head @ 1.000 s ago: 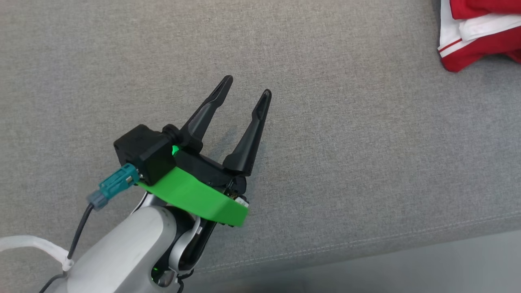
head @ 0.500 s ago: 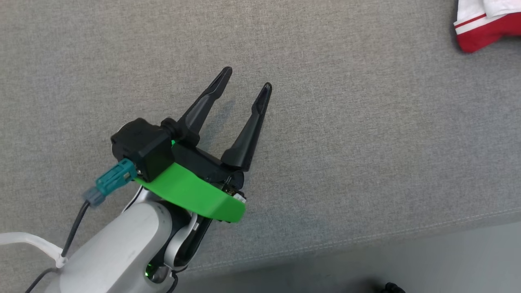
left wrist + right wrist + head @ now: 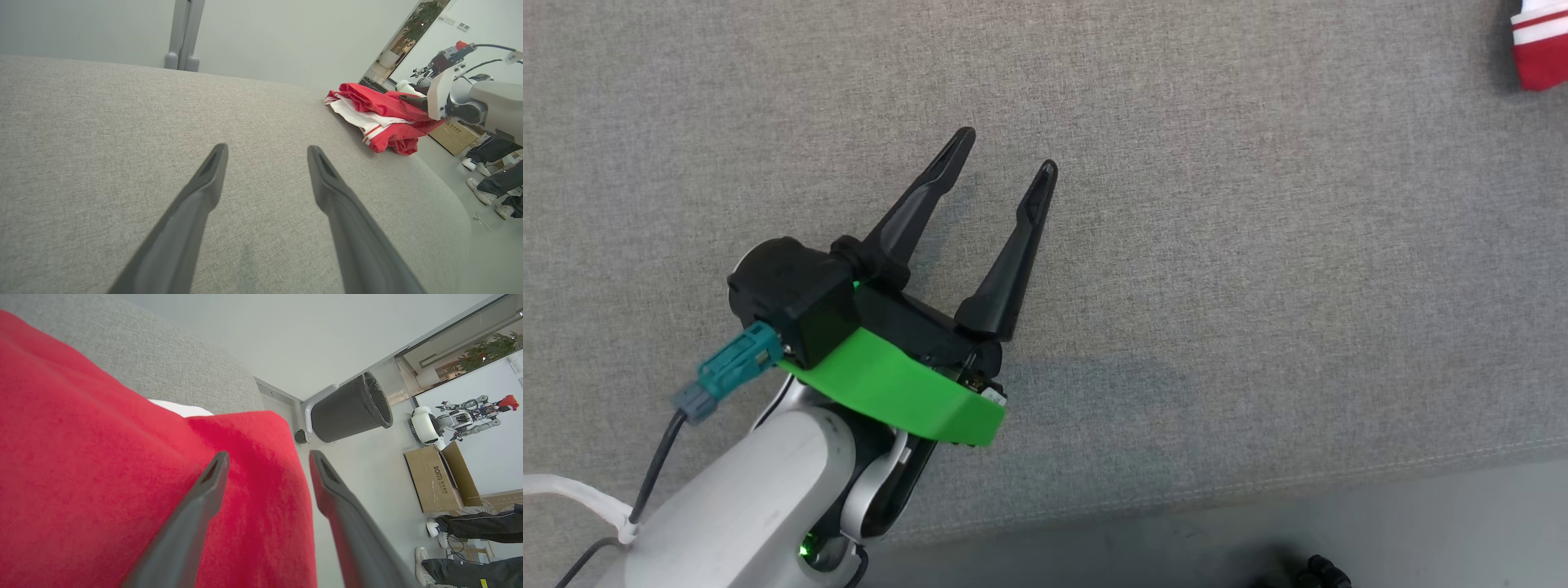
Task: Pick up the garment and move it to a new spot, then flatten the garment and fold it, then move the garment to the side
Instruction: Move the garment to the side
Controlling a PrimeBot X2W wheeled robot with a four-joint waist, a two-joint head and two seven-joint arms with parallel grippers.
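The garment, a red jersey with white panels and striped trim, lies folded in a heap at the far right end of the grey cushion; a corner of it shows at the head view's top right. My left gripper hovers open over bare grey fabric, far from the garment, nothing between its fingers. In the right wrist view my right gripper stands open just above the garment's red cloth, near its edge, holding nothing. My right arm shows beside the garment in the left wrist view.
The grey cushion has a seamed front edge, with floor below it. A dark bin, a cardboard box, another robot and a person's legs and shoes stand beyond the cushion's right end.
The head view has shifted, so the garment slid toward its top right corner. The left gripper stayed open and moved lower.
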